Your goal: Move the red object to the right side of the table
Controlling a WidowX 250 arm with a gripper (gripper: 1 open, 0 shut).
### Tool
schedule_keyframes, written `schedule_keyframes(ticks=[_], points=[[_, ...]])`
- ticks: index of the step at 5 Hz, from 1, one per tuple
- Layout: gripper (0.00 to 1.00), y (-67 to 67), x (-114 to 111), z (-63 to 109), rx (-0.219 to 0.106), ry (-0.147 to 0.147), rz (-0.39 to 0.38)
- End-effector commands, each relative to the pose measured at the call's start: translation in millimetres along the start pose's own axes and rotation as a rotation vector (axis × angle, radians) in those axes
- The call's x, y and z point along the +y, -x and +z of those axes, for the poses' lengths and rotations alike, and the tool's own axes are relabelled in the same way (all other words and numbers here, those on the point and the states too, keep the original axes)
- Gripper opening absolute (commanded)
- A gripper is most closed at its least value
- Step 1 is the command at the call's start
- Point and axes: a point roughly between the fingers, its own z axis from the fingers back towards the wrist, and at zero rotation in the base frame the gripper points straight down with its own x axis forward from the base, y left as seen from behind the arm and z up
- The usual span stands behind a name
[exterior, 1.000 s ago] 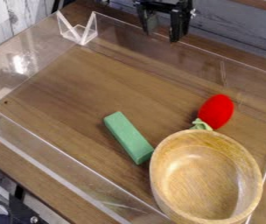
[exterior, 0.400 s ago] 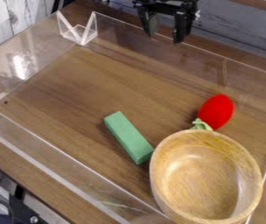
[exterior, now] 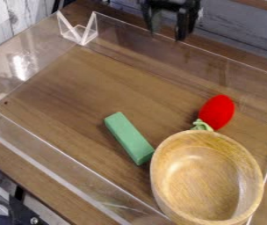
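Note:
The red object (exterior: 218, 110), a small matte strawberry-like toy with a light-green leafy end, lies on the dark wood-grain table (exterior: 112, 83) at the right, touching the far rim of a wooden bowl. My gripper (exterior: 169, 28) hangs at the top of the view, over the far edge of the table, well away from the red object. Its dark fingers stand apart with nothing between them.
A large wooden bowl (exterior: 206, 183) sits at the near right corner. A green rectangular block (exterior: 129, 137) lies left of it. Low clear acrylic walls (exterior: 31, 53) ring the tabletop, with a folded clear piece (exterior: 77, 29) at the far left.
The gripper has crept slightly upward in the view, towards the frame's top edge. The red object, block and bowl have not moved.

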Motion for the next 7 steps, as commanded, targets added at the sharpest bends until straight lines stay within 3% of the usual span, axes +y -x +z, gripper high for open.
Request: schedule_keyframes(ticks=[1, 2, 3, 4, 6, 7], points=[[1.00, -7.8, 15.4, 23.2, -0.061, -0.040, 0.019], [1.00, -6.1, 25.3, 15.7, -0.027, -0.050, 0.052], [0.00, -4.0, 18.8, 3.4, -0.022, -0.051, 0.087], [1.00, -0.7, 12.6, -2.7, -0.030, -0.054, 0.130], [1.00, -3.8, 9.6, 5.5, -0.061, -0.056, 0.150], [1.00, -0.7, 20.3, -1.7, -0.052, -0.043, 0.114]])
